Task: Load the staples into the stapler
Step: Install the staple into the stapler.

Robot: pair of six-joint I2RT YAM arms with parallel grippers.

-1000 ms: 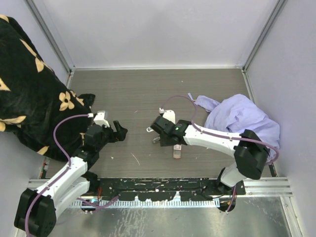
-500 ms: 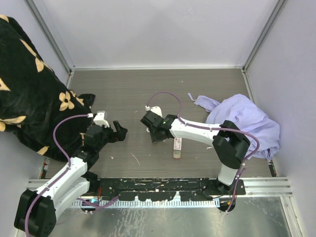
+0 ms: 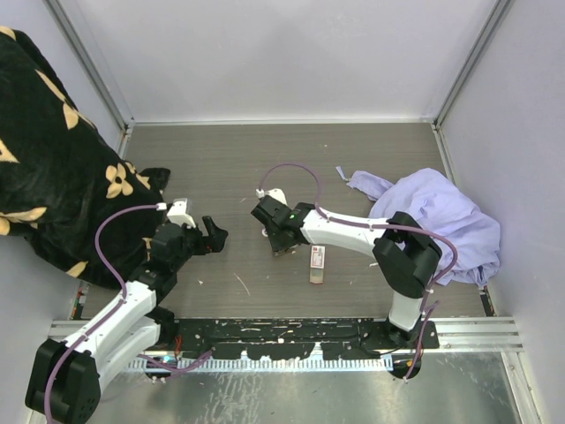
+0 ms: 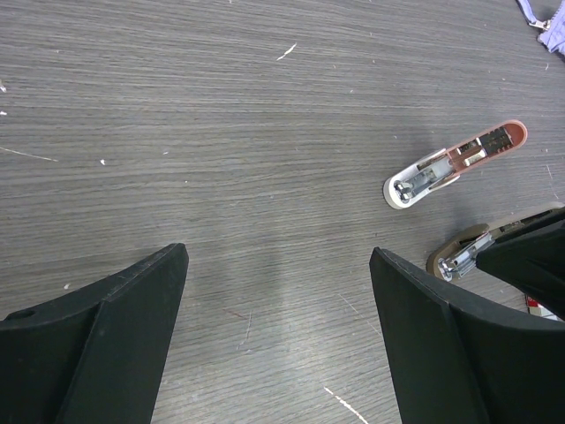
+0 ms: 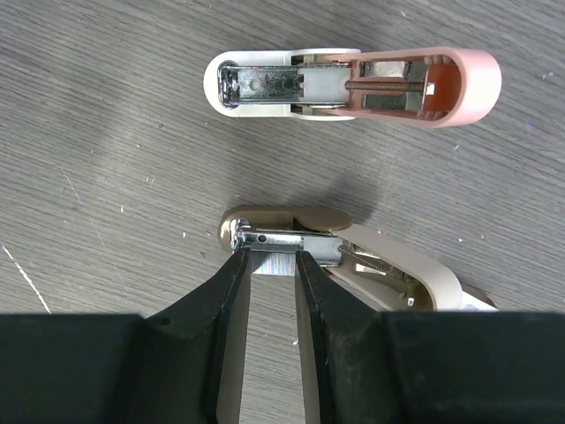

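The staples box (image 3: 316, 263), red-and-white with its tan tray pulled out, lies on the table just right of my right gripper (image 3: 277, 240); a sliver of it shows in the left wrist view (image 4: 532, 306). Two staplers lie open: a tan one (image 5: 353, 243) and a pink-and-white one (image 5: 353, 84). My right gripper (image 5: 272, 261) is shut on a shiny staple strip (image 5: 272, 266), which it holds against the tan stapler's metal magazine. My left gripper (image 4: 278, 256) is open and empty over bare table, left of both staplers (image 4: 455, 163).
A lilac cloth (image 3: 433, 221) is heaped at the right. A black flowered blanket (image 3: 53, 168) hangs over the left wall. The grey walls close in the table at the back and sides. Small white specks dot the wood.
My right gripper has moved left and slightly back, with the arm stretched out further. The staples box is now uncovered. The left arm has not moved.
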